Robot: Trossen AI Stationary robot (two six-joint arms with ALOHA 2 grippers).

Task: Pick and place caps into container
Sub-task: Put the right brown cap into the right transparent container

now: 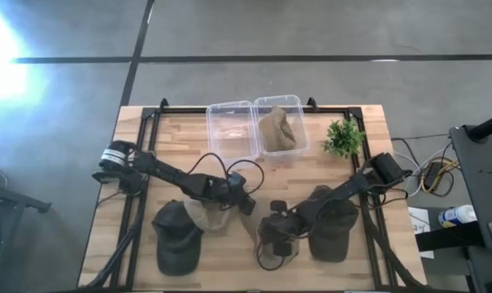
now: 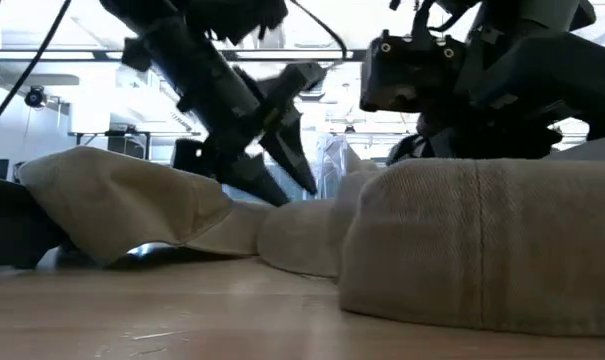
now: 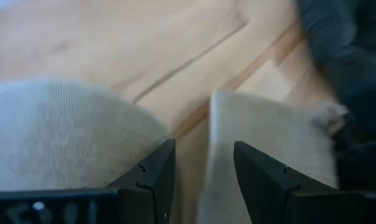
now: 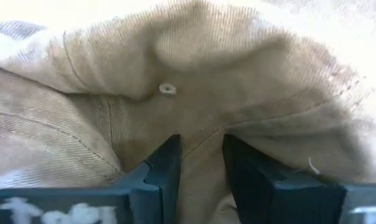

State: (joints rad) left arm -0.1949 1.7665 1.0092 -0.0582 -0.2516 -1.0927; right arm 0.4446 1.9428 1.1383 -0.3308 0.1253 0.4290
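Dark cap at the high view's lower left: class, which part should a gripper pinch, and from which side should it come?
Probably a fold of the crown, pinched from straight above: the dark cap lies slumped flat, with no edge standing up to slip under. Come in over its outer, left side; the left gripper and a tan cap crowd the other.

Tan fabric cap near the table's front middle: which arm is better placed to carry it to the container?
Right. The right claw is pressed into the tan fabric cap, fabric between its fingers. The left claw straddles another tan cap. The clear plastic container lies behind both.
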